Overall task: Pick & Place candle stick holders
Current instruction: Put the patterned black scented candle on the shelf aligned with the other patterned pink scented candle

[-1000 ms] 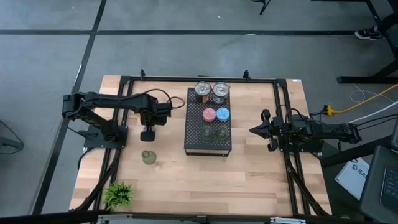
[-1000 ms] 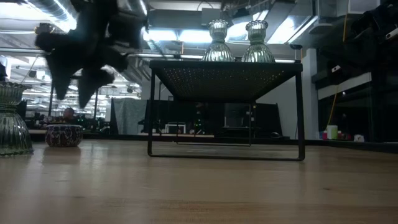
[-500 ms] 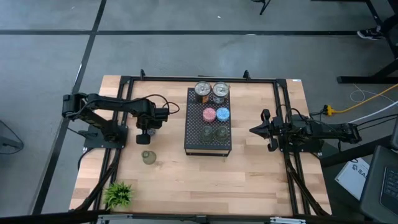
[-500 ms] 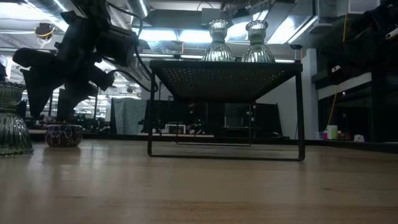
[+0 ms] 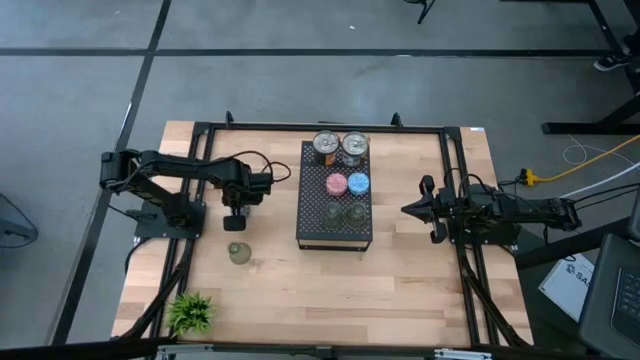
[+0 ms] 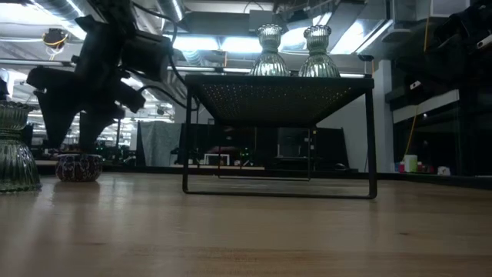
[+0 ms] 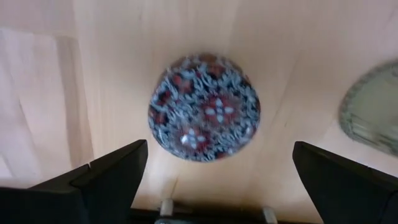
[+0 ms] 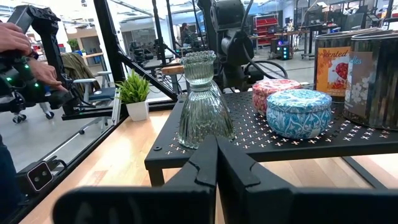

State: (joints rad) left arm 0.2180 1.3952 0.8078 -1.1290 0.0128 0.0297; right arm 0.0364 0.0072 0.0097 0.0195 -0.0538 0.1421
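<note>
A small round candle stick holder with a red, white and blue pattern stands on the table left of the black perforated tray. My left gripper hangs open straight above it, pointing down, its fingers just over the holder's rim in the low view. A clear glass holder stands on the table nearer the front edge. On the tray stand a pink holder, a blue one, clear glass ones and two tall silvery ones. My right gripper waits shut, level, right of the tray.
A small green plant sits at the table's near left corner. A black frame runs around the table top. In the right wrist view a person's hand shows beyond the table. Bare wood lies between the tray and the front edge.
My left gripper has come down toward the patterned holder and drawn slightly toward the table's left edge, still pointing down. The holders have stayed where they were.
</note>
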